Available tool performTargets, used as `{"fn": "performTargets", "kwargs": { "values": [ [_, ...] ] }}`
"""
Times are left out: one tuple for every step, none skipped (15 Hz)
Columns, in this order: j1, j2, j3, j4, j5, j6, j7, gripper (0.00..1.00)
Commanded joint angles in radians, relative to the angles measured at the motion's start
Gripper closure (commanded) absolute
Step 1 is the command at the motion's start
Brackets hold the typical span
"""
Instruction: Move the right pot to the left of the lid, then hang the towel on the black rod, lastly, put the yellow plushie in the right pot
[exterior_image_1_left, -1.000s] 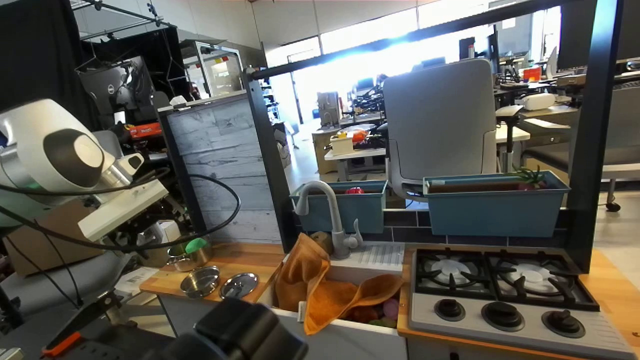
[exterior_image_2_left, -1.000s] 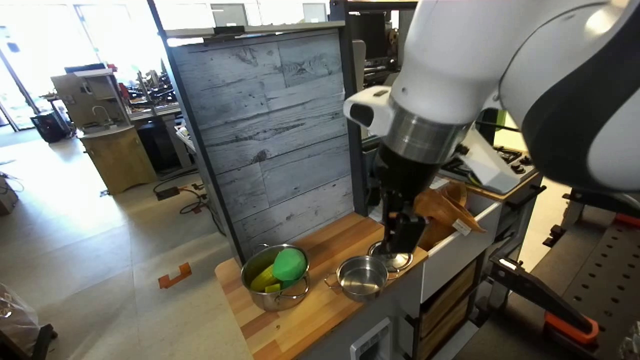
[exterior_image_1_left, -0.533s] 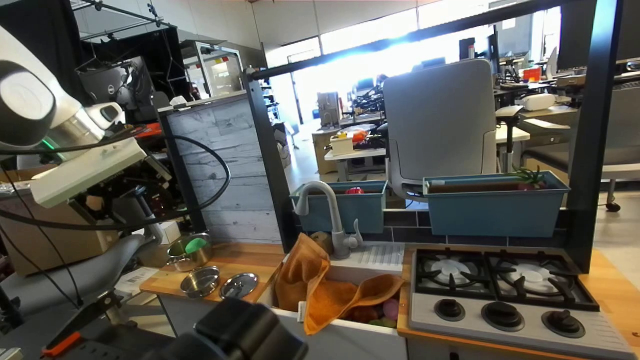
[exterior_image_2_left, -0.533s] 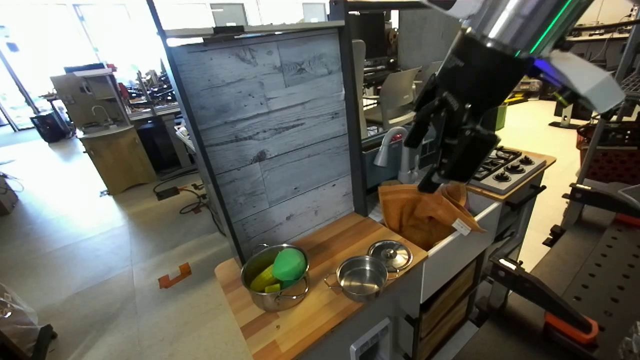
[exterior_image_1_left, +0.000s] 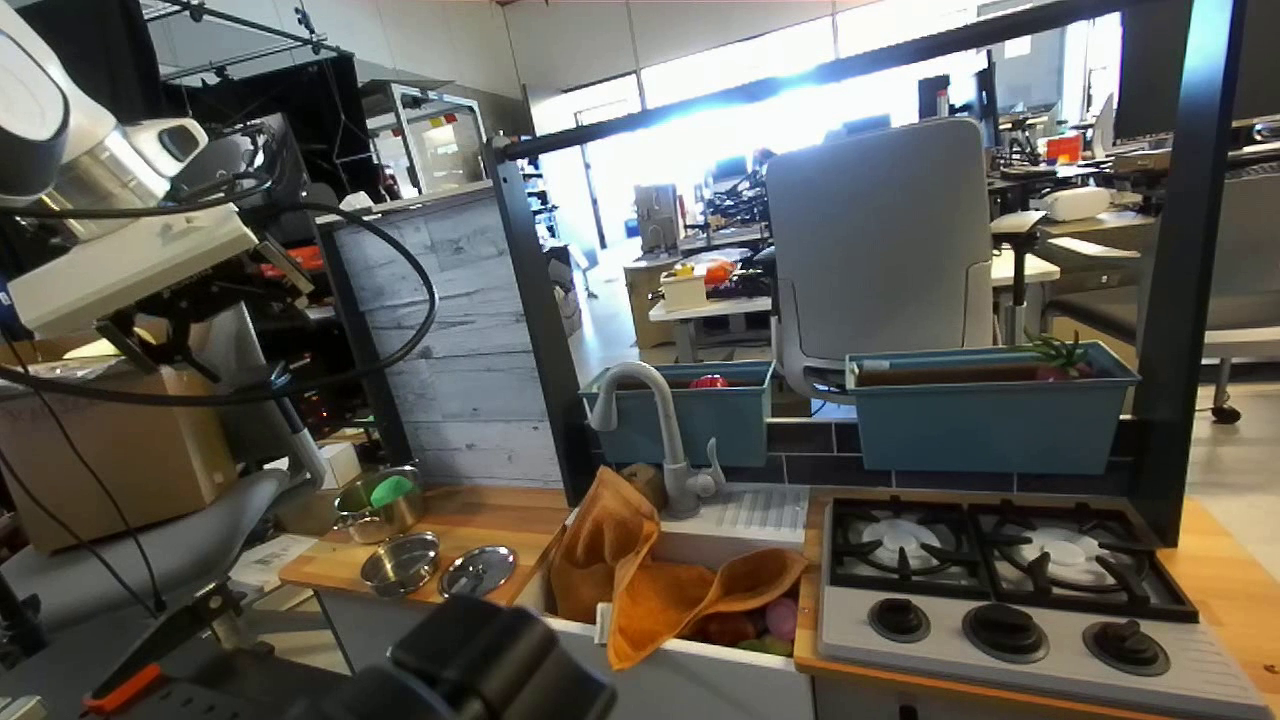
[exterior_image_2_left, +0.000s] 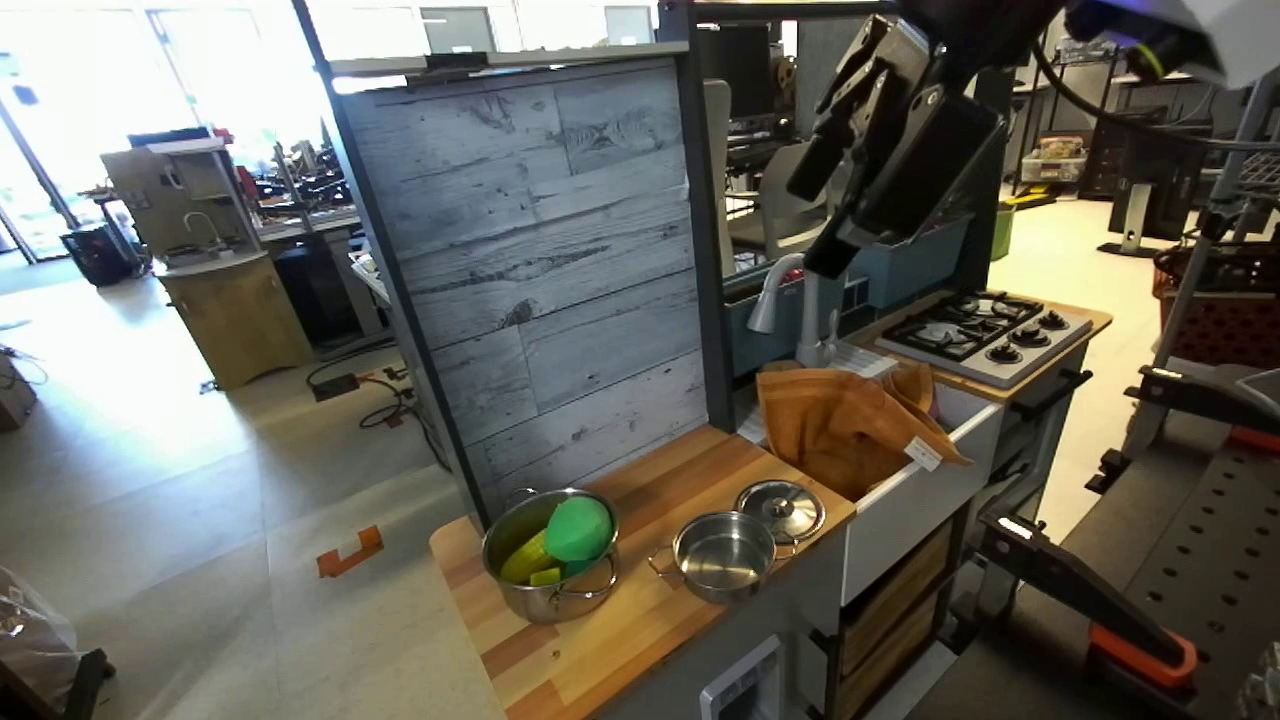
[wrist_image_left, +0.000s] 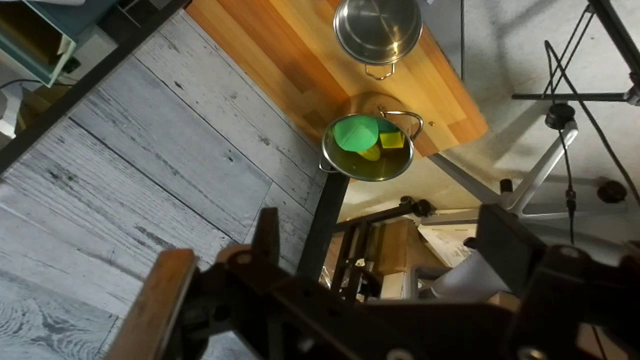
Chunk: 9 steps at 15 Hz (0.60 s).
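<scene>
My gripper (exterior_image_2_left: 818, 218) hangs high above the sink side in an exterior view, its fingers apart and holding nothing; the wrist view shows the same wide gap. On the wooden counter, the empty right pot (exterior_image_2_left: 725, 553) sits close to the lid (exterior_image_2_left: 782, 510), left of it. Further left stands a deeper pot (wrist_image_left: 367, 175) containing a green thing (wrist_image_left: 356, 132) and yellow pieces (wrist_image_left: 391, 140); whether one is the yellow plushie I cannot tell. The orange-brown towel (exterior_image_1_left: 600, 560) lies bunched over the sink edge. Above the back, the black rod (exterior_image_1_left: 620, 125) spans between posts, with nothing on it.
A grey plank panel (exterior_image_2_left: 560, 250) rises behind the counter. Near the sink are the faucet (exterior_image_1_left: 650, 420), two teal planters (exterior_image_1_left: 990, 420) and the stove (exterior_image_1_left: 1000, 560). Round things (exterior_image_1_left: 780, 615) lie under the towel. A cable (exterior_image_1_left: 420, 330) loops from the arm.
My arm has lifted from low over the lid and right pot, swinging up and back, so both now show fully. The pots, lid and towel have stayed put.
</scene>
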Motion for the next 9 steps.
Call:
{"fn": "performTargets", "kwargs": {
  "values": [
    [0.031, 0.021, 0.011, 0.038, 0.028, -0.053, 0.044, 0.0],
    [0.046, 0.015, 0.012, 0.045, 0.037, -0.074, 0.063, 0.0],
    [0.068, -0.002, 0.009, 0.052, 0.054, -0.111, 0.08, 0.0],
    [0.086, -0.013, 0.005, 0.06, 0.075, -0.139, 0.084, 0.0],
    [0.115, -0.031, -0.004, 0.068, 0.116, -0.177, 0.076, 0.0],
    [0.14, -0.04, -0.012, 0.083, 0.169, -0.21, 0.057, 0.0],
    [0.162, -0.052, -0.022, 0.104, 0.227, -0.247, 0.032, 0.0],
    [0.183, -0.069, -0.032, 0.122, 0.285, -0.276, 0.002, 0.0],
    [0.199, -0.091, -0.044, 0.144, 0.333, -0.294, -0.028, 0.0]
  ]
}}
